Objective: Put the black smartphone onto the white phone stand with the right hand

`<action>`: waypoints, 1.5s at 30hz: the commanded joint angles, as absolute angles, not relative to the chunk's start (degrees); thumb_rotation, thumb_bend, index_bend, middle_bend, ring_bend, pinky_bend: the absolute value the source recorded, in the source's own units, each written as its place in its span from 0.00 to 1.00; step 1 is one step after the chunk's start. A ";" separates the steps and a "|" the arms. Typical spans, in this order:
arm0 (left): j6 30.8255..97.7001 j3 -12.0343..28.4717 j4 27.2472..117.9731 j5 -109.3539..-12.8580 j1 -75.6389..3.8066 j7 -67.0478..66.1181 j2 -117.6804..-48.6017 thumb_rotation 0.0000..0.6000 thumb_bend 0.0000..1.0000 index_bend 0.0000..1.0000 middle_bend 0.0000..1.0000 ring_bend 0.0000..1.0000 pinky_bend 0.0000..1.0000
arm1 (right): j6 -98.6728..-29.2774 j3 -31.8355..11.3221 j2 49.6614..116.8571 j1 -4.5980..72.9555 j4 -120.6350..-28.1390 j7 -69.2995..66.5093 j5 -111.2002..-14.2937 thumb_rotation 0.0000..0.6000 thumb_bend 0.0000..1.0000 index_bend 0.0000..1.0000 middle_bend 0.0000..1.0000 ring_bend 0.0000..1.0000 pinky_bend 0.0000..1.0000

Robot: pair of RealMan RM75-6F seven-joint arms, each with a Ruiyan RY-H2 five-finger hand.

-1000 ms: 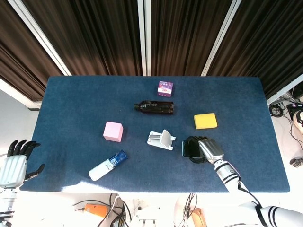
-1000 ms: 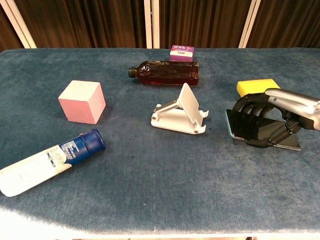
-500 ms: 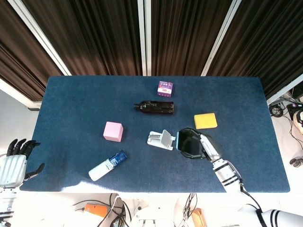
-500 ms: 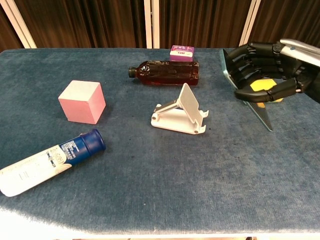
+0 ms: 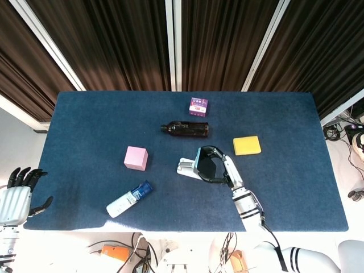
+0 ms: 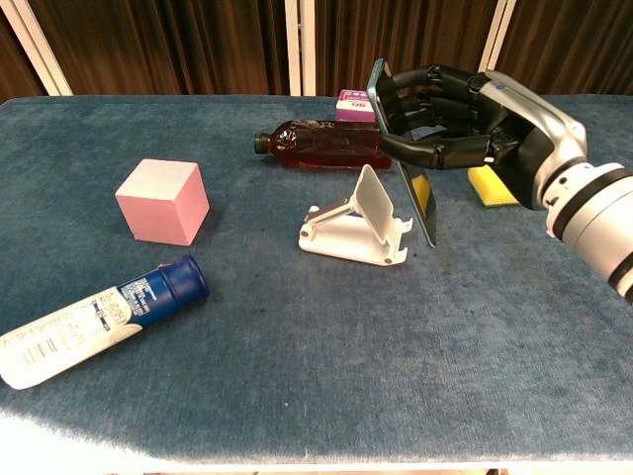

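Observation:
My right hand (image 6: 465,119) grips the black smartphone (image 6: 407,168) and holds it tilted in the air, just right of and above the white phone stand (image 6: 356,223). The phone's lower edge hangs close to the stand's front lip, apart from it as far as I can tell. From the head view, the right hand (image 5: 219,166) and the smartphone (image 5: 200,164) cover the right part of the stand (image 5: 186,166). My left hand (image 5: 17,196) hangs off the table's left front corner, fingers apart, holding nothing.
A dark bottle (image 6: 326,143) lies behind the stand, with a purple box (image 6: 359,104) beyond it. A yellow sponge (image 6: 490,186) sits behind my right hand. A pink cube (image 6: 163,201) and a lying white bottle with a blue cap (image 6: 99,322) are at the left.
My right hand has lifted the smartphone off the table and carried it left, from beside the yellow sponge to just over the stand. The left hand has stayed put.

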State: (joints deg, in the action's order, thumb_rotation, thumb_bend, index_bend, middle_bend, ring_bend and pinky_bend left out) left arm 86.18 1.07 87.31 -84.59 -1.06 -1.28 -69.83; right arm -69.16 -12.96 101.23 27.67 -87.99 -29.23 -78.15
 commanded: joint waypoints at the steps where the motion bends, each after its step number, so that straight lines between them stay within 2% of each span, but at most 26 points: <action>1: 86.06 1.08 87.21 -84.48 -1.08 -1.23 -69.88 1.00 0.18 0.24 0.19 0.09 0.00 | -69.51 -14.05 103.95 28.57 -84.45 -31.09 -78.17 1.00 0.54 0.53 0.45 0.30 0.36; 13: 85.59 1.17 86.86 -84.17 -1.25 -1.05 -70.10 1.00 0.18 0.24 0.19 0.09 0.00 | -70.72 -13.48 109.92 30.70 -73.44 -38.04 -82.59 1.00 0.54 0.50 0.42 0.28 0.34; 28: 85.35 1.18 86.65 -84.09 -1.36 -0.96 -70.29 1.00 0.18 0.24 0.19 0.09 0.00 | -70.64 -12.73 111.71 31.36 -69.27 -42.17 -83.43 1.00 0.53 0.43 0.38 0.23 0.30; 33: 85.24 1.16 86.55 -84.03 -1.38 -0.85 -70.35 1.00 0.18 0.24 0.19 0.09 0.00 | -70.63 -12.32 111.71 31.29 -68.91 -43.14 -83.68 1.00 0.53 0.36 0.33 0.18 0.24; 36: 85.20 1.17 86.43 -84.00 -1.41 -0.80 -70.42 1.00 0.18 0.24 0.19 0.09 0.00 | -70.61 -12.00 111.63 31.20 -68.81 -43.52 -83.80 1.00 0.49 0.30 0.30 0.15 0.21; 39: 85.07 1.16 86.39 -83.96 -1.45 -0.77 -70.44 1.00 0.18 0.24 0.19 0.09 0.00 | -70.67 -11.65 111.49 31.06 -68.89 -43.74 -83.98 1.00 0.45 0.25 0.28 0.13 0.19; 45: 84.88 1.14 86.23 -83.97 -1.55 -0.68 -70.55 1.00 0.18 0.24 0.19 0.09 0.00 | -70.62 -11.23 111.40 30.67 -68.99 -44.16 -83.82 1.00 0.44 0.20 0.24 0.08 0.18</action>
State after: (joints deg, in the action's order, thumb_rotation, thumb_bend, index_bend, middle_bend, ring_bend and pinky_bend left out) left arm 84.88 1.14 86.23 -83.97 -1.55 -0.68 -70.55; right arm -70.64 -11.32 111.40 30.77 -68.94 -43.95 -83.90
